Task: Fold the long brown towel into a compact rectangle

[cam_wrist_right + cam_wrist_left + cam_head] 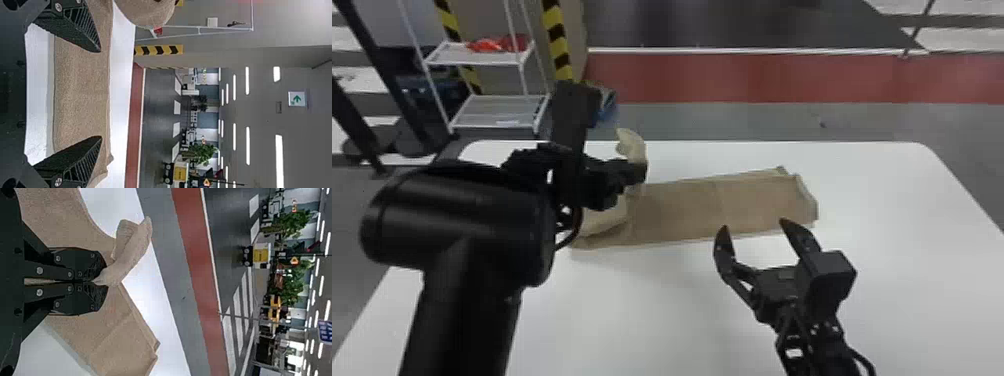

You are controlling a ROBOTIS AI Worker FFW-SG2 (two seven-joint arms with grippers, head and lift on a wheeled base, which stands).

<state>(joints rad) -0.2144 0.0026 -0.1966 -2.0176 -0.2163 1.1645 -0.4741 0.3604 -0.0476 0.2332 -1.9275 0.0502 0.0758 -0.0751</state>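
The long brown towel (712, 205) lay across the middle of the white table (897, 280), with one part up off it. Over the table's left half, the left gripper (102, 282) had its fingers pressed together on a bit of that raised part, and a soft flap stuck out past the tips. The right gripper (754, 225) was above the table, on the near side of the towel, with its fingers spread wide and nothing between them.

The towel looked light and floppy, more like a thick rag than a board. It did not look slippery or easy to break. It would likely sag and bunch if held by just one small spot. The best place to grab seemed to be the edge near a corner, with all the layers in one pinch. The next job was likely to lay the raised part neatly over the flat part on the table, then smooth it.
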